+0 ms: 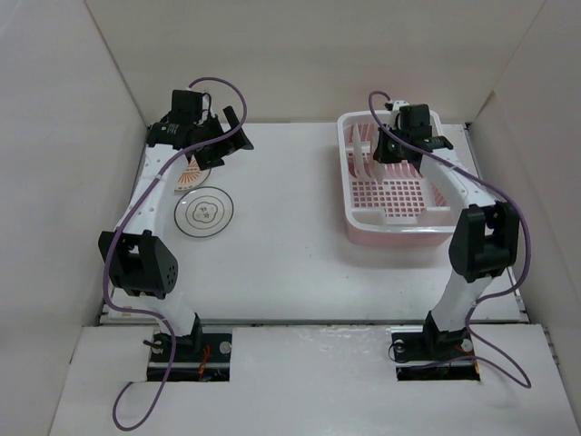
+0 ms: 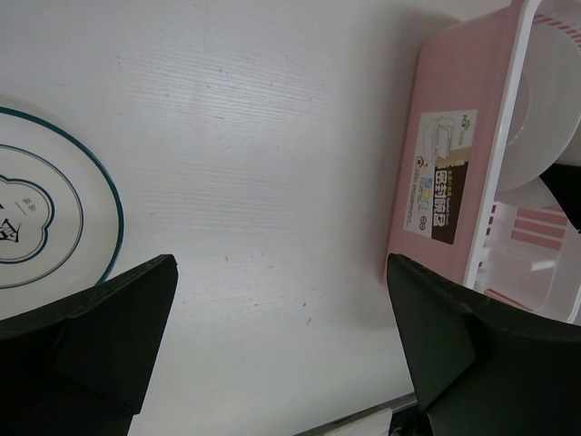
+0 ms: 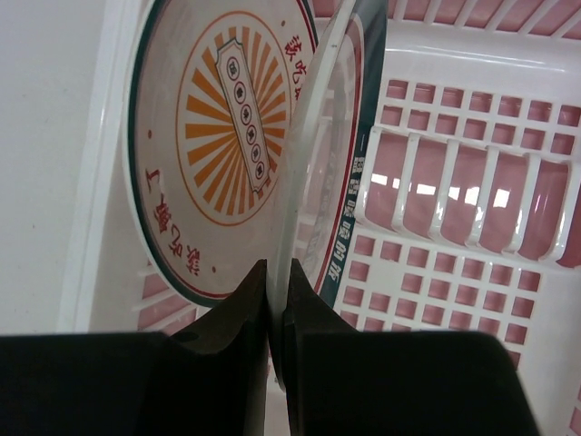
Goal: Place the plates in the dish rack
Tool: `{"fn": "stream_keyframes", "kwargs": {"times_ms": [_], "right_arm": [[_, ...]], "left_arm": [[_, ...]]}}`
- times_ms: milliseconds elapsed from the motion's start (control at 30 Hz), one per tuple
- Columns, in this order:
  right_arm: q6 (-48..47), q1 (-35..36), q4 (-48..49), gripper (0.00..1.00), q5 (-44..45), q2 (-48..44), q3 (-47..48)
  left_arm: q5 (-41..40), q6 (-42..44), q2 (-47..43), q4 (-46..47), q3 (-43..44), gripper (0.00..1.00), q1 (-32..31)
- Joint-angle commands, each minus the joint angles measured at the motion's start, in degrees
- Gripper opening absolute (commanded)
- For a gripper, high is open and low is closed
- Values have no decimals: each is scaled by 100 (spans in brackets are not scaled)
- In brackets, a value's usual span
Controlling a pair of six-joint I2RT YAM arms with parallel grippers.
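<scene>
Plate (image 3: 318, 154) upright in rack (image 3: 454, 227) beside sunburst plate (image 3: 218, 136), right gripper (image 3: 277, 309) clamped on rim to slot it; left gripper (image 2: 281, 345) jaws apart, empty.

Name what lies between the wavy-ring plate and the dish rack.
Nothing: only bare white table separates the wavy-ring plate from the dish rack, in the top external view.

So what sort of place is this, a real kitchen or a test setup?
Most likely a lab test cell, not a kitchen: plain white panels wall in the table, two robot arms are bolted at its near edge, and a pink dish rack and plates serve as props.
</scene>
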Motion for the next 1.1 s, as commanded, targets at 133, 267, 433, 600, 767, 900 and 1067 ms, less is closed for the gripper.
{"fn": "stream_keyframes", "kwargs": {"times_ms": [133,267,433,600,767,900,1067], "right_arm": [[19,-27,199,18,232,174,286],[19,-27,199,28,285,175,286],[19,26,199,44,223,175,339],[19,78,138,55,223,8,391],[19,78,-55,58,504,-299,515],[79,78,-170,65,829,-616,515],[186,17,-311,100,1164,-1151,576]], "left_arm": [[46,99,-271,-7,112,99,21],[46,99,-323,-7,59,99,21],[-7,99,-324,46,58,99,21],[-59,99,-324,46,-47,99,21],[-191,99,-376,169,-248,99,73],[-192,38,-376,387,-556,99,389],[-244,-86,-621,687,-1013,99,1056]]}}
